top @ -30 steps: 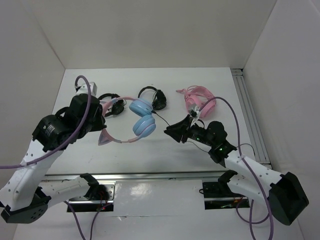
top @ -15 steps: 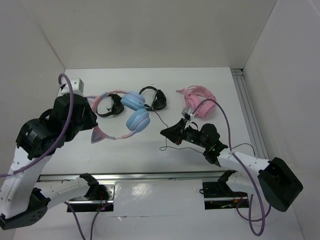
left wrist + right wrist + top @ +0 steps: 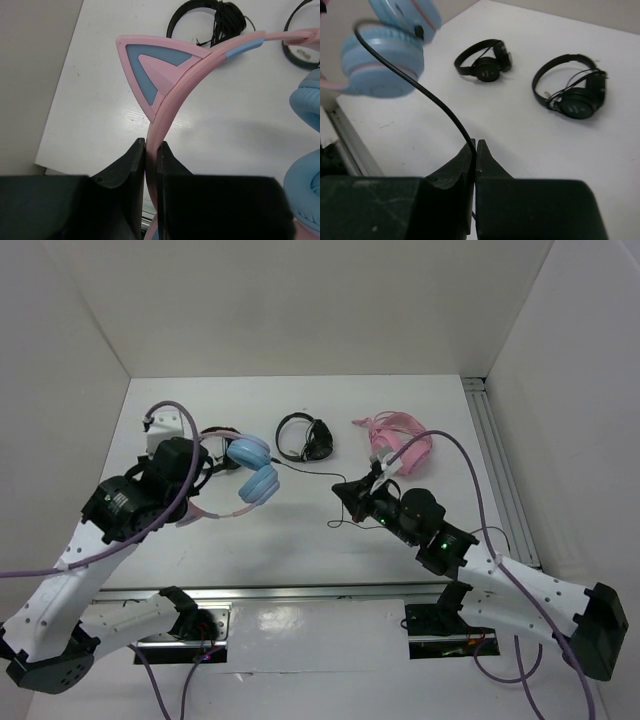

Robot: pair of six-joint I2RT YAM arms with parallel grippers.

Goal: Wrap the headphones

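Observation:
The headphones hang above the table at the left: light blue ear cups (image 3: 252,468) (image 3: 385,65) and a thin pink headband (image 3: 215,510) with a pink-and-blue cat ear (image 3: 155,65). My left gripper (image 3: 151,142) (image 3: 190,502) is shut on the headband just below that ear. The thin black cable (image 3: 305,470) (image 3: 430,95) runs from the cups across to my right gripper (image 3: 476,142) (image 3: 343,490), which is shut on it near the table's middle. The rest of the cable loops below the right gripper and runs off to the right.
Black headphones (image 3: 305,437) (image 3: 572,92) lie at the back middle. A smaller black pair (image 3: 215,440) (image 3: 485,62) lies behind the blue cups, and all-pink headphones (image 3: 398,445) lie at the back right. A metal rail (image 3: 495,460) runs along the right edge.
My left arm has carried the headphones leftward and toward the back. The right gripper has closed on the black cable, which now stretches between the two grippers.

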